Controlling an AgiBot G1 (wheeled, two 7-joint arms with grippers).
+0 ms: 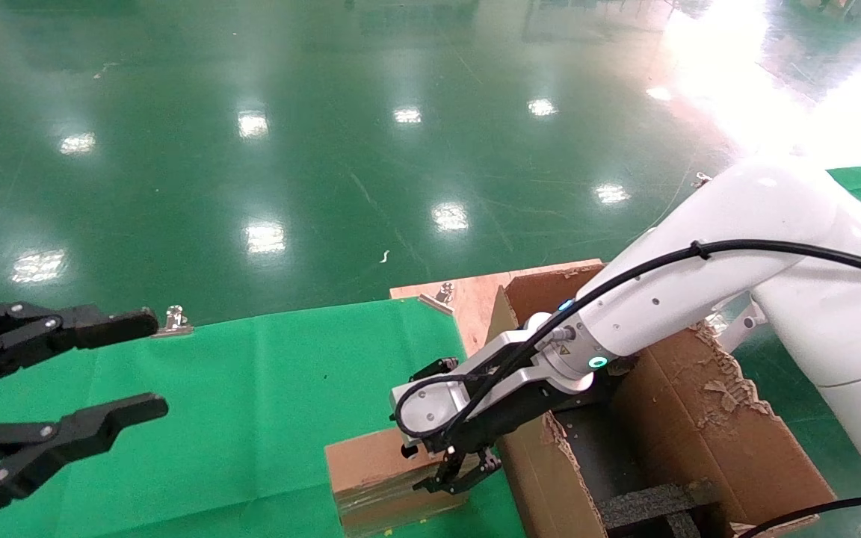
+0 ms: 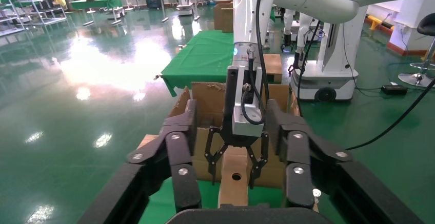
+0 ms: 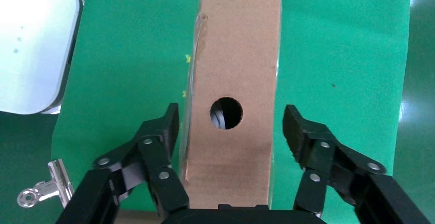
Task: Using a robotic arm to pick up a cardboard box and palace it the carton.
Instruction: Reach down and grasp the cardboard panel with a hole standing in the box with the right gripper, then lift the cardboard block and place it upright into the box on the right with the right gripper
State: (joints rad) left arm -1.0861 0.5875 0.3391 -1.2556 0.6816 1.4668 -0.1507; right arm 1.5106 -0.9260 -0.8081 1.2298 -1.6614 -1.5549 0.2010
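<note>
— Where is the cardboard box (image 1: pixel 382 478) right now?

— It stands on edge on the green cloth (image 1: pixel 251 403) covering the table, at the near edge of the head view, just beside the carton's (image 1: pixel 699 441) left wall. Its narrow side with the small round hole (image 3: pixel 226 113) faces up towards the right wrist camera, and clear tape shows on its broad face.

— And the robotic arm?

— The white right arm (image 1: pixel 699 276) reaches down and across the carton's far part, with a black cable (image 1: pixel 475 388) looping along its wrist. The right gripper (image 1: pixel 460 474) sits directly over the box. In the right wrist view its black fingers (image 3: pixel 154 147) are spread apart, one on each side of the box's narrow side; the near finger sits very close to the cardboard, the other stands clear of it.

— So nothing is clamped?

— Not visibly; the box rests on the cloth between the open jaws.

— The carton?

— Large, brown, with ragged torn flaps and black foam (image 1: pixel 655 501) inside. It sits at the table's right end, partly over a bare wooden board (image 1: pixel 468 299).

— The other arm?

— The left gripper (image 1: pixel 94 370) hovers at the left over the cloth, its fingers partly open and holding nothing. A metal clip (image 1: pixel 174 321) pins the cloth's far edge near it.
</note>
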